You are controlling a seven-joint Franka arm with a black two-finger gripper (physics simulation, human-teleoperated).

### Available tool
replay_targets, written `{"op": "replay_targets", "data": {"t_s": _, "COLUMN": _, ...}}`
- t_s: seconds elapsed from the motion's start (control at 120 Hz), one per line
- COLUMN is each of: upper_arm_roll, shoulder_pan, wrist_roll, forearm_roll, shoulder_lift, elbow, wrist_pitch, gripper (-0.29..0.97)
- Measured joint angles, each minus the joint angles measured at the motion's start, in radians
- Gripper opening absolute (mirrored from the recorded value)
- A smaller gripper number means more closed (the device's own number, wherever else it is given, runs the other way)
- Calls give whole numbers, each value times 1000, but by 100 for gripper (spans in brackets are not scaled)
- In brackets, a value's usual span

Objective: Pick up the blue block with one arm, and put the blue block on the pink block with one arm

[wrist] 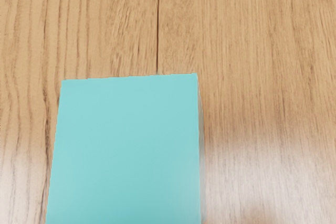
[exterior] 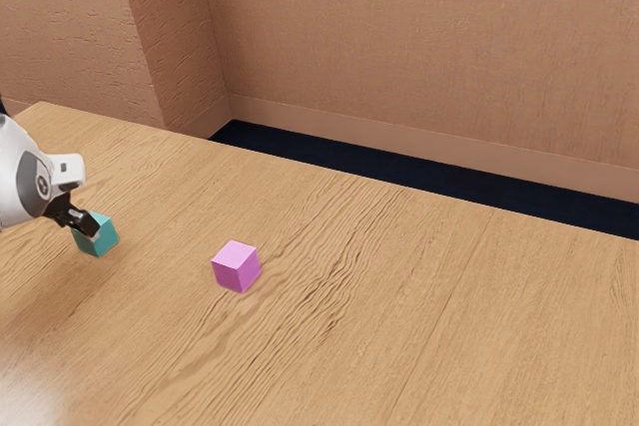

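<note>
Pick-up not done yet: gripper (exterior: 80, 221) at but not yet holding blue block (exterior: 99, 236), still resting on table (exterior: 419, 326), near the exterior view's left edge. Remaining: grasping, lifting, carrying across to pink block (exterior: 237, 266), well apart, and placing on top.

Pretty soft, even, warm light here, nothing dim. The small pink cube (exterior: 237, 266) barely throws a shadow on the light wooden table (exterior: 419, 326), and there's a whitish glare patch at the exterior view's lower left
</note>
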Motion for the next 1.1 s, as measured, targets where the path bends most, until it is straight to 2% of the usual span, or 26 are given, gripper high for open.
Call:
{"op": "replay_targets", "data": {"t_s": 0.15, "upper_arm_roll": -16, "shoulder_pan": 4, "wrist_roll": 54, "forearm_roll": -99, "shoulder_lift": 55, "elbow": 41, "wrist_pitch": 21, "gripper": 60}}
{"op": "replay_targets", "data": {"t_s": 0.275, "upper_arm_roll": -33, "shoulder_pan": 38, "wrist_roll": 95, "forearm_roll": -145, "shoulder_lift": 68, "elbow": 58, "wrist_pitch": 30, "gripper": 60}}
{"op": "replay_targets", "data": {"t_s": 0.375, "upper_arm_roll": -47, "shoulder_pan": 42, "wrist_roll": 123, "forearm_roll": -163, "shoulder_lift": 95, "elbow": 85, "wrist_pitch": 34, "gripper": 60}}
{"op": "replay_targets", "data": {"t_s": 0.458, "upper_arm_roll": -118, "shoulder_pan": 106, "wrist_roll": 147, "forearm_roll": -179, "shoulder_lift": 135, "elbow": 120, "wrist_pitch": 39, "gripper": 59}}
{"op": "replay_targets", "data": {"t_s": 0.533, "upper_arm_roll": -144, "shoulder_pan": 128, "wrist_roll": 167, "forearm_roll": -188, "shoulder_lift": 154, "elbow": 132, "wrist_pitch": 50, "gripper": 59}}
{"op": "replay_targets", "data": {"t_s": 0.858, "upper_arm_roll": -162, "shoulder_pan": 147, "wrist_roll": 262, "forearm_roll": -214, "shoulder_lift": 143, "elbow": 108, "wrist_pitch": 89, "gripper": 56}}
{"op": "replay_targets", "data": {"t_s": 1.1, "upper_arm_roll": -163, "shoulder_pan": 147, "wrist_roll": 325, "forearm_roll": -260, "shoulder_lift": 140, "elbow": 105, "wrist_pitch": 97, "gripper": 40}}
